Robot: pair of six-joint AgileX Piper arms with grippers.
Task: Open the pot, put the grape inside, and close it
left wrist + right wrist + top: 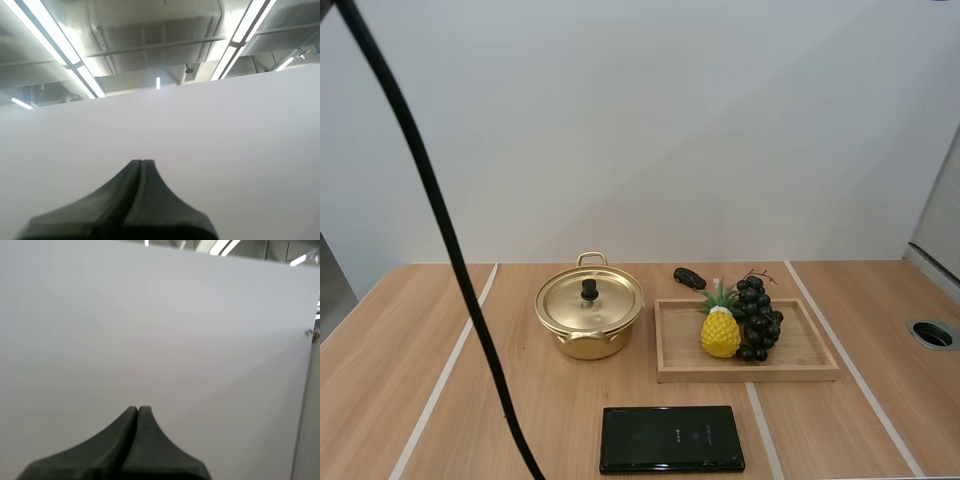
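Pot (589, 318) stands left of centre on the tabletop (410, 350), gold-coloured, with its lid (605, 300) seated and the black knob (589, 290) upright in the middle. The grapes (757, 320), a dark bunch, lie in the wooden tray (750, 374) just to the pot's right, close beside a yellow toy pineapple (721, 333). A flat black slab (672, 438) lies nearer the arms' bases, and a small dark object (689, 277) sits behind the tray. Nothing of the task looks begun, so opening the pot is the step in hand. To do it well, I judge that one claw should come straight down over the knob with its jaws parted and close on it squarely. It should then lift vertically so the pot does not drag, and set the lid on bare wood well away from the tray. The high view gives this whole layout, while the wrist views give the claws' state. The left claw (142, 162) and the right claw (138, 409) are each closed into one dark wedge, holding nothing and facing a plain pale wall (150, 315).
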